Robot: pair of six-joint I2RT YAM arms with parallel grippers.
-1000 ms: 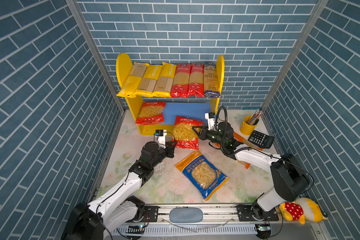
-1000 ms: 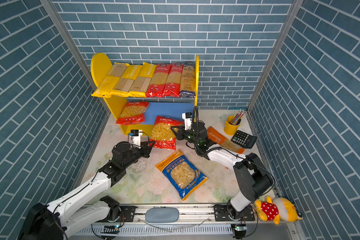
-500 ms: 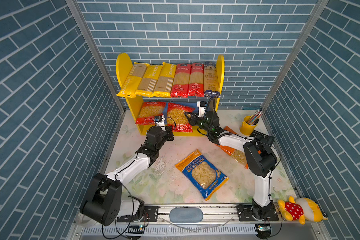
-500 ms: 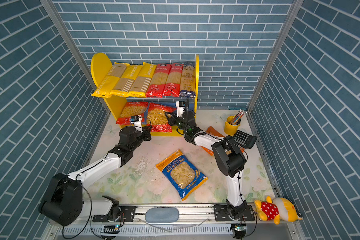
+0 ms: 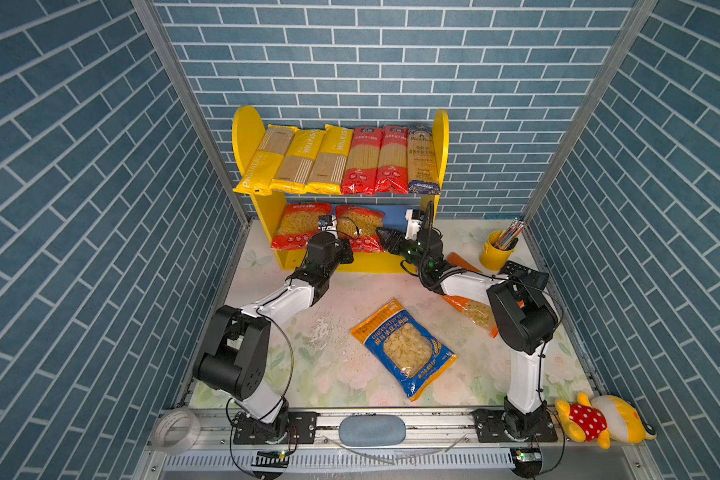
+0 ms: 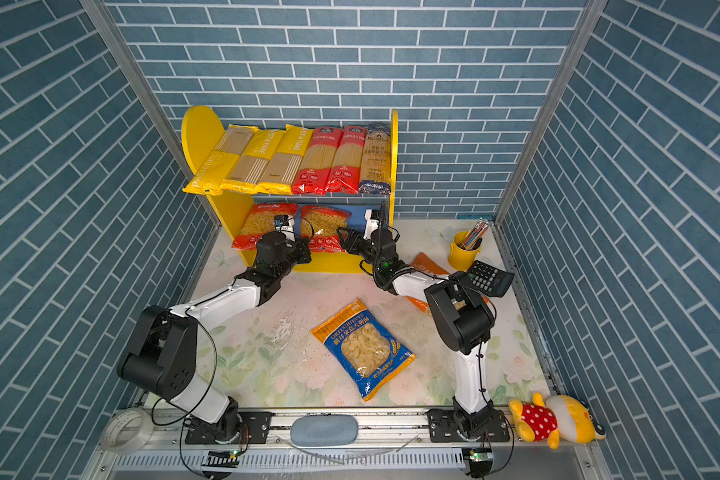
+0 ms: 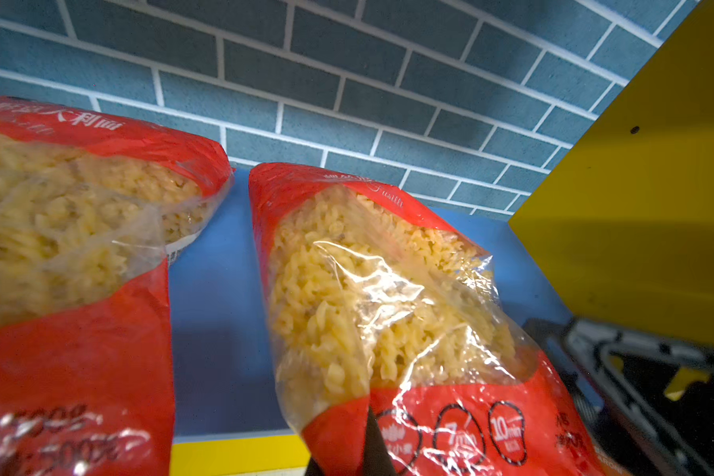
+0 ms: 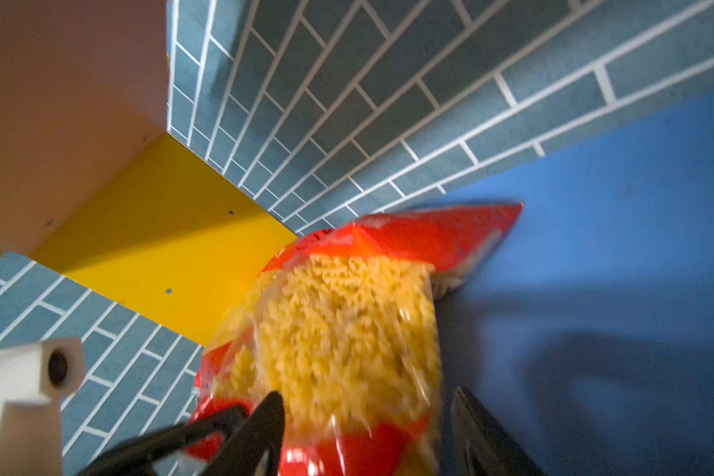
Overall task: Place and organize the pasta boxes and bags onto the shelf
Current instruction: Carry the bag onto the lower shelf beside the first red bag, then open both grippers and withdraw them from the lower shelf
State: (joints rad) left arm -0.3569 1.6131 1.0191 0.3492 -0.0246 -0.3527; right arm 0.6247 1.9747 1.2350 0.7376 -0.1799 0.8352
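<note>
Second red bag (image 5: 360, 226) rests on the blue lower board of the shelf (image 5: 244, 129).
First red bag (image 5: 300, 224) lies at the left. Just beside it, the second bag's near edge is pinched in the closed left jaws. The right jaws stand spread astride its right corner, gripping nothing.

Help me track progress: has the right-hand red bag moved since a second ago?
Yes. The red bag went from the air in front of the shelf back onto its blue board, beside the other red bag.

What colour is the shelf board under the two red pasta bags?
Blue lower shelf board, clearest in the left wrist view.
</note>
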